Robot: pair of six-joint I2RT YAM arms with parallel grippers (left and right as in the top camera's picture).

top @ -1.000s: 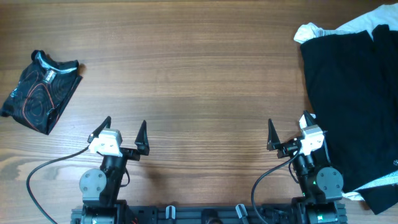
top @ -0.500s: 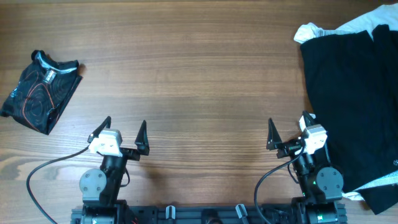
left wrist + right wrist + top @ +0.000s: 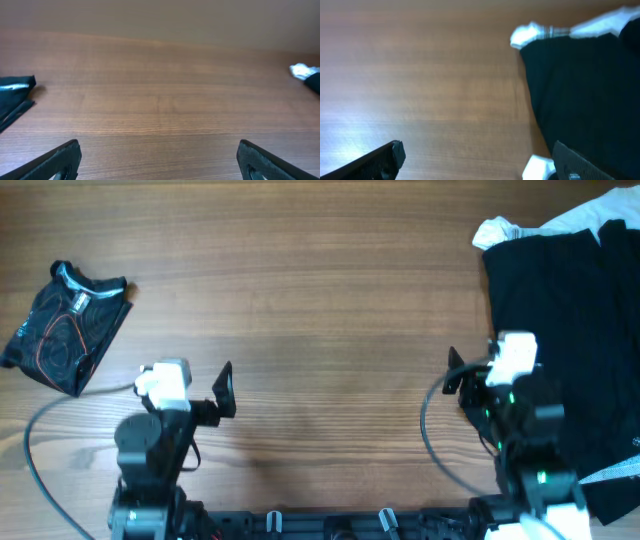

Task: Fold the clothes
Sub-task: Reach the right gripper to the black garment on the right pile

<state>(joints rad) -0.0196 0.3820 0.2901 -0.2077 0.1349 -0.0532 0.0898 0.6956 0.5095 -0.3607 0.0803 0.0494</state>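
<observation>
wood open between swirled top far left, black garment at right edge, left fingers wide, right fingers wide

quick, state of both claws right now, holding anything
left claw: open, holding nothing
right claw: open, holding nothing

L arm and R arm: black, round joint housings, white block at each wrist. L cable and R cable: dark. Green LEDs on R arm. L end effector and R end effector: black tapered fingers.
</observation>
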